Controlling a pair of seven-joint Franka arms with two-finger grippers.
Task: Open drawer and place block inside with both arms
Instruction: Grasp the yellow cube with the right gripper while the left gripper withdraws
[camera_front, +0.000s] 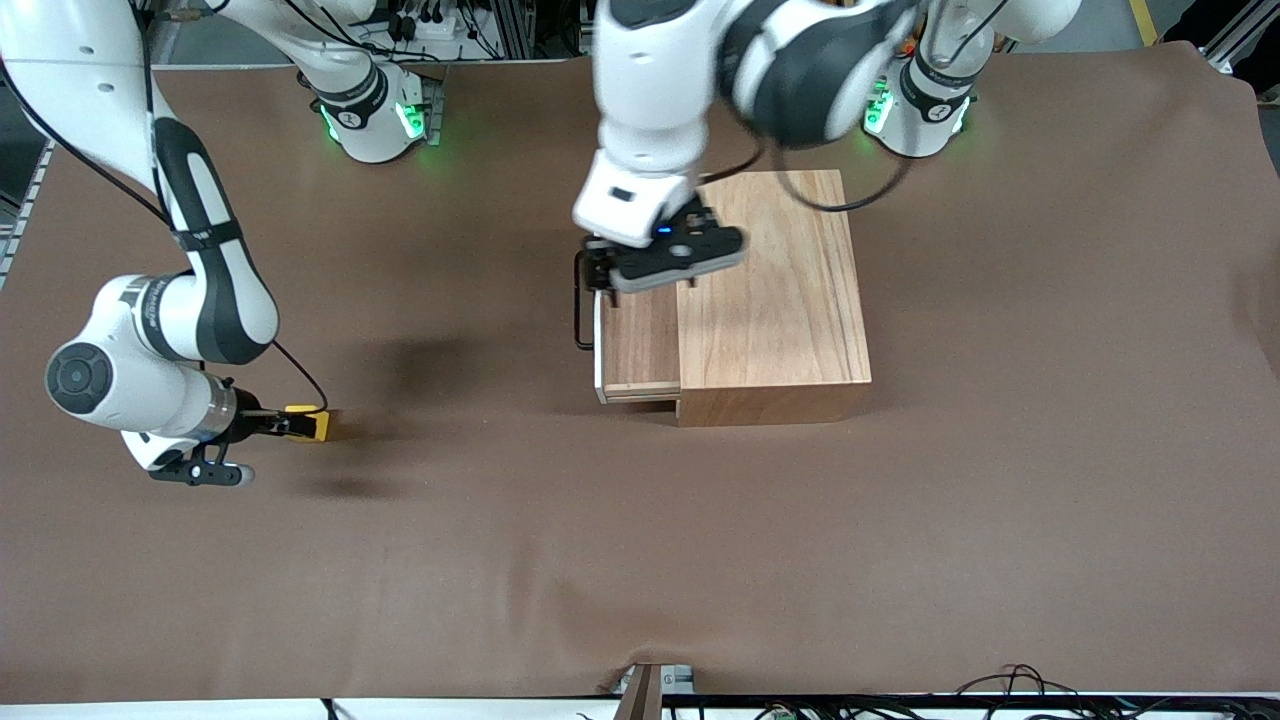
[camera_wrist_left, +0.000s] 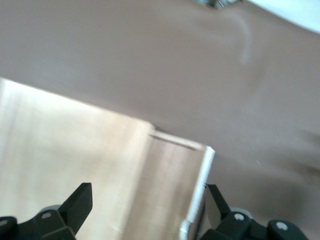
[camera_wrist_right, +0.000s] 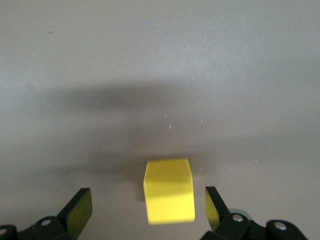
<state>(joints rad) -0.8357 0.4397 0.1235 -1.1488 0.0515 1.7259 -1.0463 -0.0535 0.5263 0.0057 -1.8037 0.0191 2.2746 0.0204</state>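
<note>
The wooden box (camera_front: 775, 290) stands at mid-table with its drawer (camera_front: 640, 345) pulled partly out toward the right arm's end, white front panel (camera_front: 599, 345) and black handle (camera_front: 579, 310) showing. My left gripper (camera_front: 600, 272) hangs open high over the drawer's front. In the left wrist view the gripper (camera_wrist_left: 148, 207) spans the panel (camera_wrist_left: 201, 195) and the tray floor (camera_wrist_left: 167, 190), holding nothing. The yellow block (camera_front: 318, 426) lies on the table toward the right arm's end. My right gripper (camera_front: 298, 424) is low and open. The block (camera_wrist_right: 169, 190) sits below its fingers (camera_wrist_right: 79, 209), untouched.
A brown cloth (camera_front: 640, 560) covers the whole table, with wrinkles near the front edge. Both arm bases (camera_front: 375, 120) stand along the table edge farthest from the front camera. Cables (camera_front: 1000, 685) lie past the table's front edge.
</note>
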